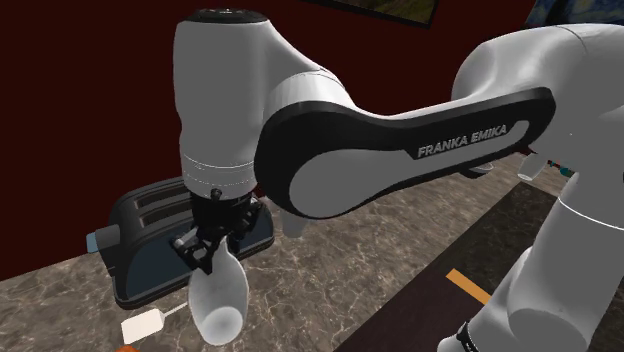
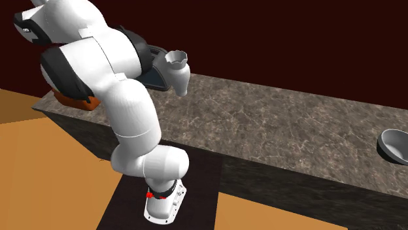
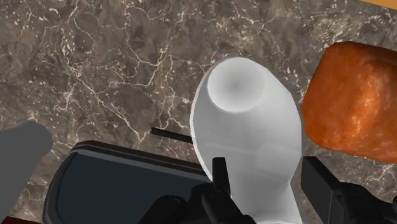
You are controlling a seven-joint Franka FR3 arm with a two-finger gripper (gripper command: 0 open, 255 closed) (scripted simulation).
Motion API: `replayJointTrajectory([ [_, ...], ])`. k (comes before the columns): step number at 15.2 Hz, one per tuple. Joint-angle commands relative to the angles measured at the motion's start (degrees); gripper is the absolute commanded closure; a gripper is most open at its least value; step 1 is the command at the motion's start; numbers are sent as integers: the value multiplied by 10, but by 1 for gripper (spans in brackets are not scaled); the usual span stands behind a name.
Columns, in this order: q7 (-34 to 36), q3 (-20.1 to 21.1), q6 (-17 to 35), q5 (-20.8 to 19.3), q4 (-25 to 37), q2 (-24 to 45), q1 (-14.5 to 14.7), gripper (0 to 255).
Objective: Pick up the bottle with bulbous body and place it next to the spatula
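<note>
- Clamping both black fingers on the white bulbous bottle [image 1: 220, 300], our gripper [image 1: 212, 252] holds it tilted over the marbled counter [image 1: 400, 250].
- We see the white spatula [image 1: 141, 326] at eight o'clock from the bottle, near it, in the shoulder view.
- We find a dark toaster [image 1: 140, 215] at eleven o'clock, behind.
- We spot a grey bowl [image 2: 394, 145] far along the counter.

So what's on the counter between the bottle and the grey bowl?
A grey vase. In the second exterior view, the stretch of stone counter between the bottle and the bowl has the vase on it.
</note>
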Motion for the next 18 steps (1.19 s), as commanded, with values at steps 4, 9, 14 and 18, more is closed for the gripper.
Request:
replayJointTrajectory([
  [4,55,-4,0,-65,47,78,48,255],
  [9,64,-8,35,-74,16,85,48,255],
  [14,74,-13,68,-86,-11,96,50,255],
  [18,78,-15,79,-91,-19,100,51,255],
])
